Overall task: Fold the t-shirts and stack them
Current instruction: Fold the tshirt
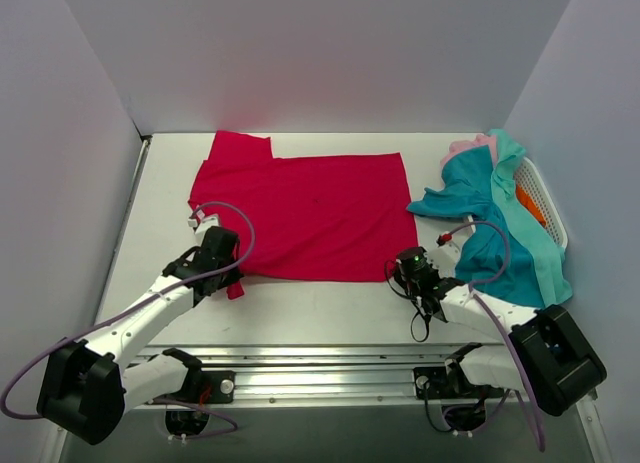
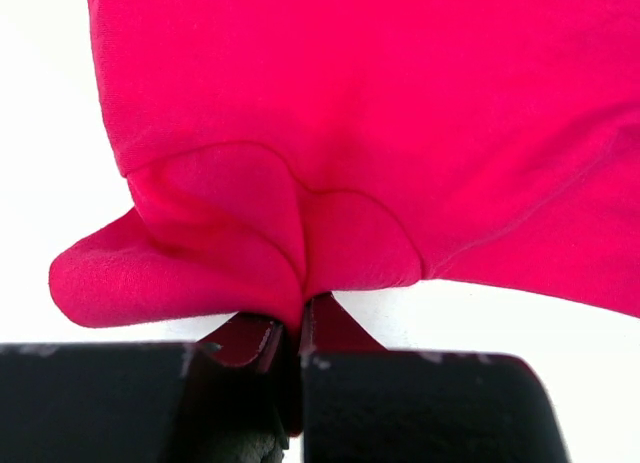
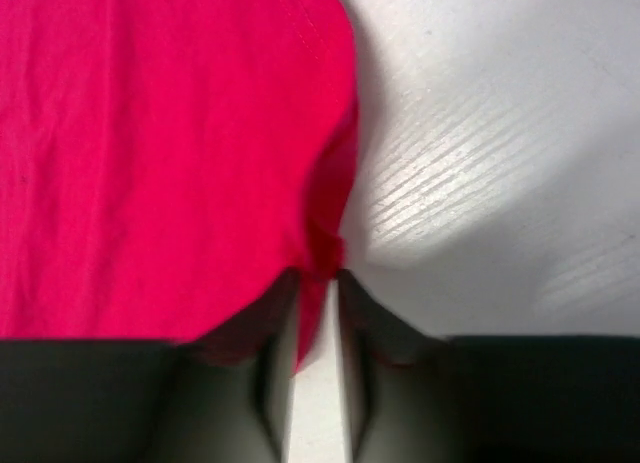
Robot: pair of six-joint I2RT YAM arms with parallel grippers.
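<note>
A crimson red t-shirt [image 1: 310, 213] lies spread flat in the middle of the white table. My left gripper [image 1: 228, 271] is at its near left corner, and the left wrist view shows the jaws [image 2: 300, 318] shut on a bunched fold of the red fabric [image 2: 330, 123]. My right gripper [image 1: 396, 269] is at the near right corner, and its tips [image 3: 320, 273] pinch the red hem [image 3: 150, 153] just above the table. Several teal t-shirts [image 1: 500, 243] lie heaped at the right, with a pale pink one [image 1: 470, 146] showing at the back of the heap.
A white slotted basket [image 1: 548, 198] with something orange inside stands at the right edge, partly under the teal heap. White walls close in the table at the left, back and right. A metal rail [image 1: 320, 363] runs along the near edge by the arm bases.
</note>
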